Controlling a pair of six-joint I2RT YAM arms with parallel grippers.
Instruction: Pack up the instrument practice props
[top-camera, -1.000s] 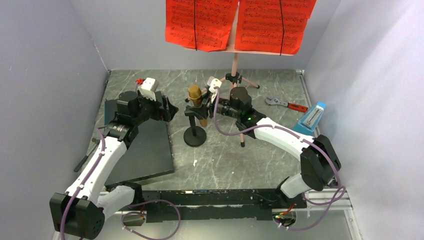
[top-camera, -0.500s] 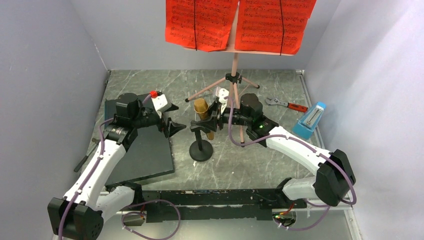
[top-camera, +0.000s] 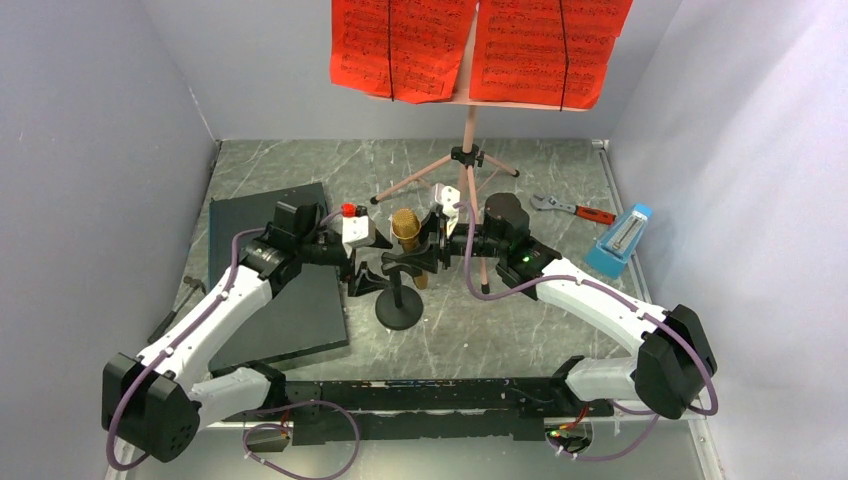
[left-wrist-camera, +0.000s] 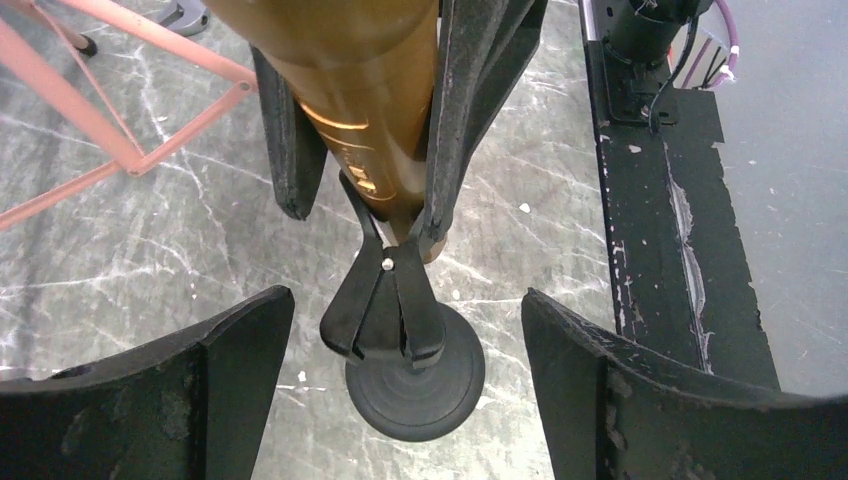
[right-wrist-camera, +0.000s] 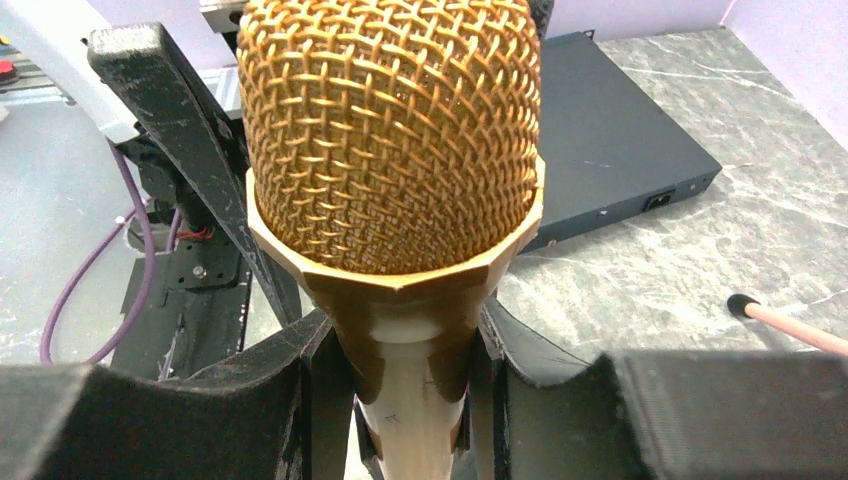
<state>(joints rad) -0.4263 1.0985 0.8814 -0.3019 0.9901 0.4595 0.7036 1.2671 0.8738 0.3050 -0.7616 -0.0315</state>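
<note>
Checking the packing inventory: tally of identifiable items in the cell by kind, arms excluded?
pink tripod music stand: 1
red sheet-music pages: 2
gold microphone on black round-base stand: 1
blue metronome: 1
red-handled wrench: 1
dark flat slab: 1
hammer: 1
Total: 8

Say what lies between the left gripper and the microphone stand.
Only bare table, in the left wrist view, separates the open left gripper from the microphone stand.
</note>
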